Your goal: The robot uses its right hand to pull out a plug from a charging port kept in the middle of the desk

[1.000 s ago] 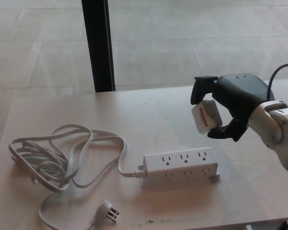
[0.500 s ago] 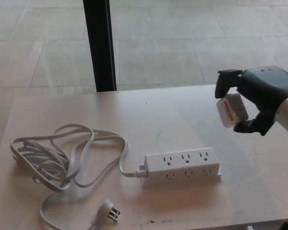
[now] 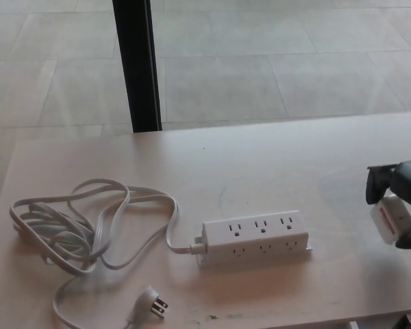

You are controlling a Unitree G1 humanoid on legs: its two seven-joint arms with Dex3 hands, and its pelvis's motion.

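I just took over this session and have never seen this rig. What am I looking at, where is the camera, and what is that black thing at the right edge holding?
The camera sits on a humanoid robot's head, looking down at a desk. The black shape at the right edge is the robot's right hand, closed on a white plug, clear of the strip. Mid-desk lies a white power strip with all visible sockets empty. Its cord lies in loose loops to the left, ending in an unplugged wall plug. The left hand is out of view.

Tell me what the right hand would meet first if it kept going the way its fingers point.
Probably the white power strip or the table top just beside it: the black right hand, holding the white plug adapter, points left, low over the table to the right of the strip. Depth is unclear.
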